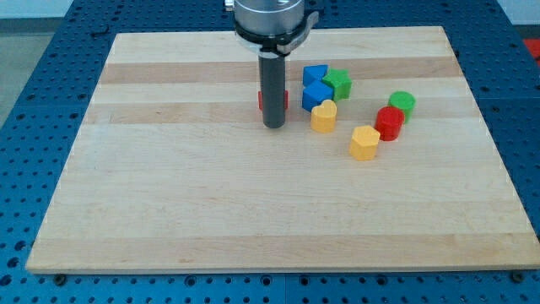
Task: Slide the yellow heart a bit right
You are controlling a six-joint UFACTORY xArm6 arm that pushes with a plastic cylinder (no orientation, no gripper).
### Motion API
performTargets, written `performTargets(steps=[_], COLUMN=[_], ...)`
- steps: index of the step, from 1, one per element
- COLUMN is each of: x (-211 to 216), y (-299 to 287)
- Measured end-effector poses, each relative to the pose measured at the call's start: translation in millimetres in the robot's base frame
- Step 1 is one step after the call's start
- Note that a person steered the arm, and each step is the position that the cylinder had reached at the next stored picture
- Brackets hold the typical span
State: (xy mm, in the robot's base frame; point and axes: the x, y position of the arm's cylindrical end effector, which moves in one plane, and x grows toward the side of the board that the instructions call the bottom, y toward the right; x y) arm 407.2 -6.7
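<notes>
My tip (pixel 273 126) rests on the bench (pixel 211 211) just left of the yellow heart (pixel 323 116), with a gap between them.

The tool is a plain dark rod with nothing to clench or release, and it grasps nothing. A red block (pixel 262 100), shape unclear, sits right behind the rod and is mostly hidden by it. The yellow heart lies in the far right part of the bench, with a blue block (pixel 318 95) close behind it, another blue block (pixel 314 75) farther back, and a green block (pixel 338 83) touching the blue pair on the right. Well to the heart's right lie a yellow hexagon-like block (pixel 364 143), a red cylinder (pixel 389 123) and a green cylinder (pixel 402 104), set in a diagonal row.
</notes>
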Motion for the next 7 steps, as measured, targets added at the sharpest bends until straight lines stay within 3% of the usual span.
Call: performTargets(steps=[3,4,7], x=[-46.8,-32.4,-4.7], y=[-19.7,-31.8,19.5])
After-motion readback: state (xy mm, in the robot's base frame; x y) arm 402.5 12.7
